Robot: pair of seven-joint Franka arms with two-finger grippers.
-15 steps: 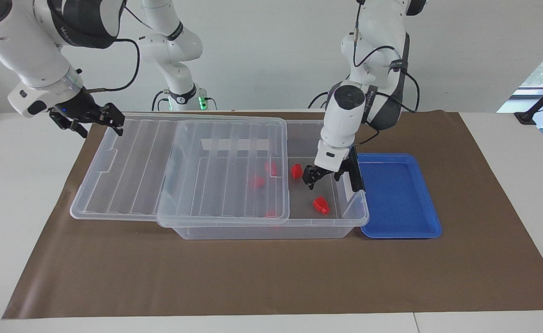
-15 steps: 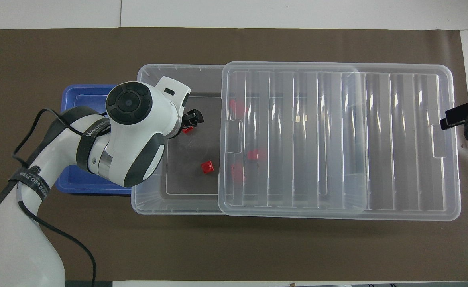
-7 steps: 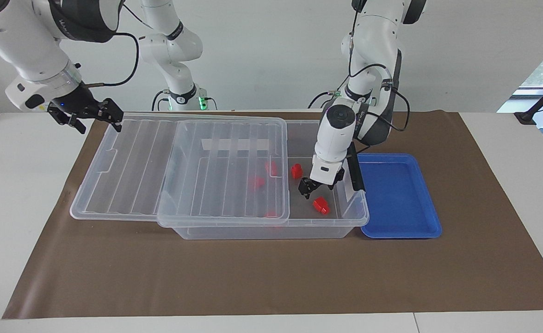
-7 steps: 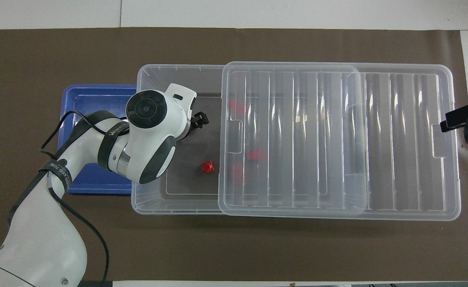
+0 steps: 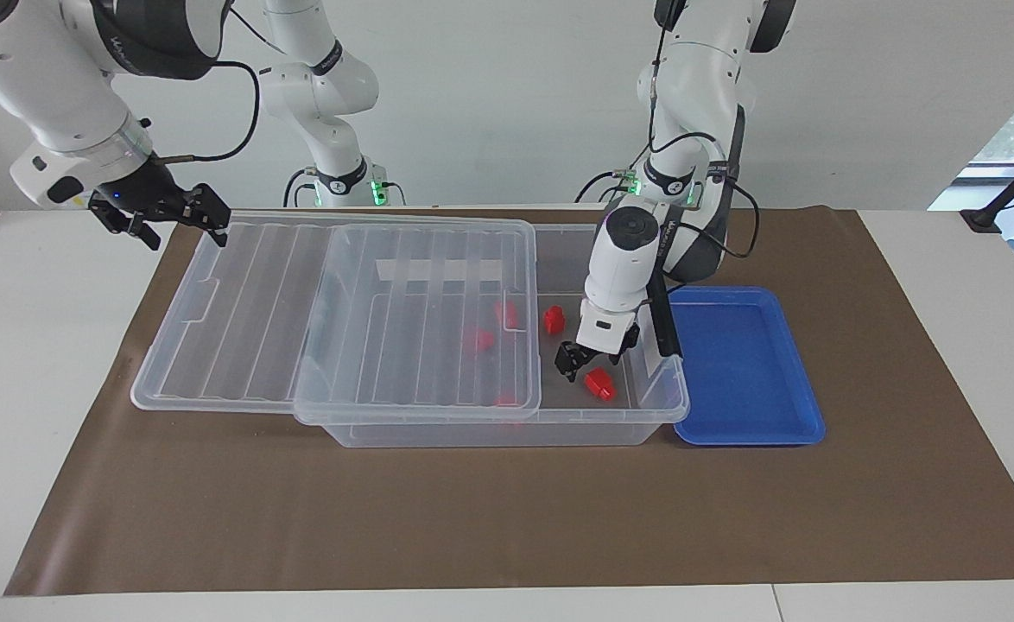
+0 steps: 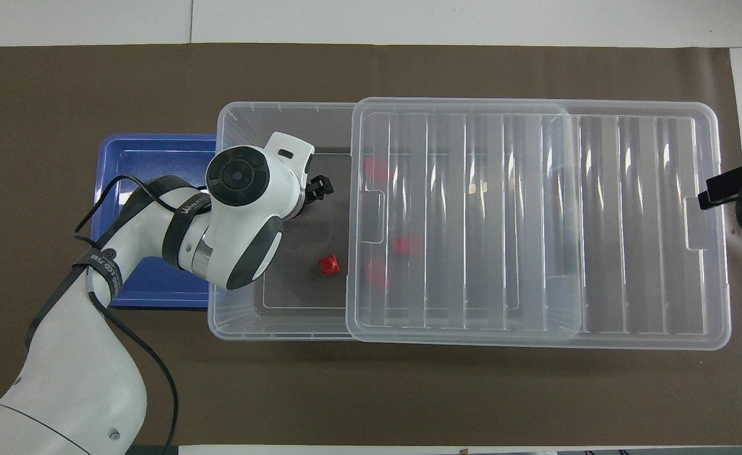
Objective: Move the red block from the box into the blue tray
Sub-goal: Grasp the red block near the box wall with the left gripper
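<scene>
2 red blocks lie uncovered in the clear box (image 5: 645, 406) in the facing view. The left pincer (image 5: 582, 361) has come down inside, spread, straddling the red block (image 5: 599, 384) nearest the blue tray (image 5: 744, 367), which holds nothing. The grasp looks imminent. The right pincer (image 5: 180, 218) waits spread by the slid-aside lid (image 5: 334, 311).

Overhead, the left arm hides that block; another red block (image 6: 328, 265) shows, and the right pincer (image 6: 734, 189) sits at the edge.

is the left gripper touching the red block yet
Cannot tell. In the facing view the left gripper sits right at the red block in the box; the overhead view hides the block under the arm.
</scene>
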